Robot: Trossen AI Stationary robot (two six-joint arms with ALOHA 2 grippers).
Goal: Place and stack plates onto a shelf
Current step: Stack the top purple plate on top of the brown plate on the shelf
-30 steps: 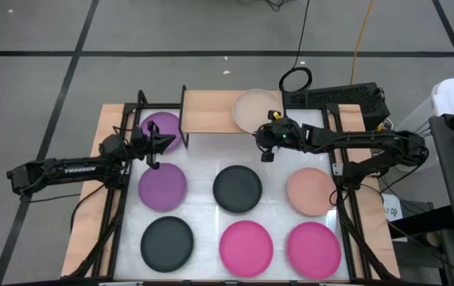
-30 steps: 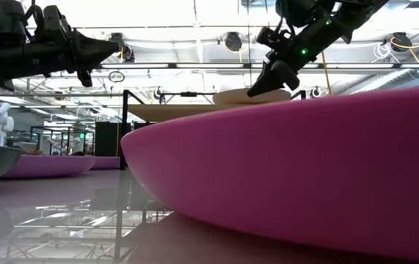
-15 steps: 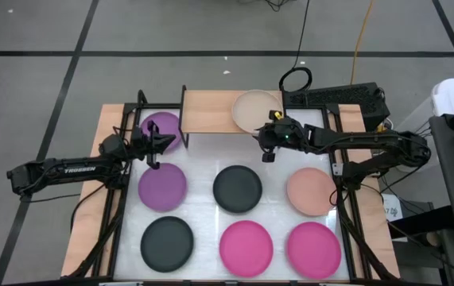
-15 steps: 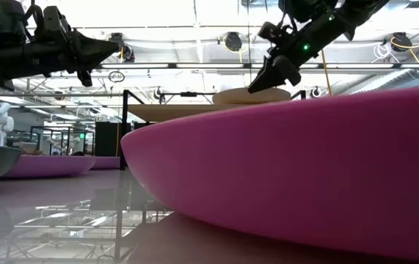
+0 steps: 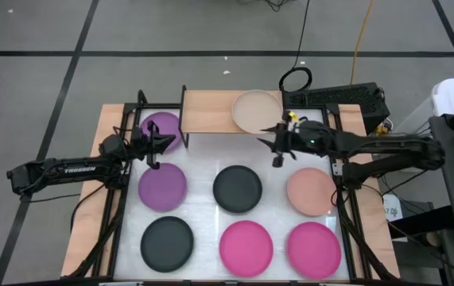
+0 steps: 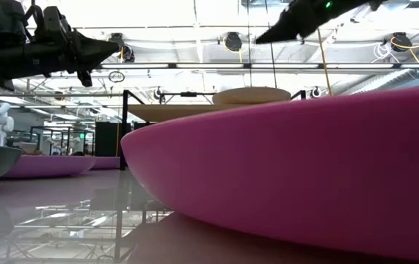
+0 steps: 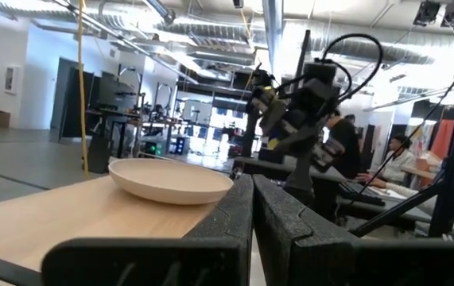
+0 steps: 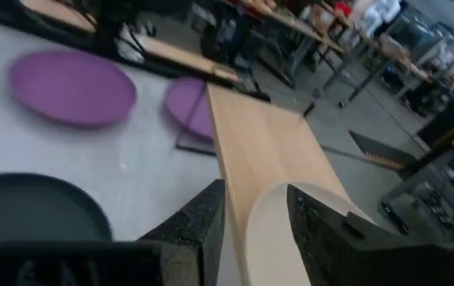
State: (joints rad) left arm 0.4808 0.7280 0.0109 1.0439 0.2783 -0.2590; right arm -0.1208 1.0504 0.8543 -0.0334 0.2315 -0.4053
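Right gripper [image 5: 277,148] has lifted off beige plate [image 5: 257,111]; left arm [image 5: 67,168] reads "TROSSEN".

A beige plate [image 5: 257,110] is set flat on the right end of the shelf [image 5: 211,111], whose light-wood top is carried on thin black legs; one purple plate [image 5: 163,129] is seen partly tucked under the shelf's left end; a second purple plate [image 5: 162,186] is laid just in front of it; a black plate [image 5: 238,188] and a pale pink plate [image 5: 312,191] are set in the same row; a second black plate [image 5: 167,243] and two hot pink plates [image 5: 246,245] [image 5: 314,248] are laid in the front row; all are lying flat and apart.
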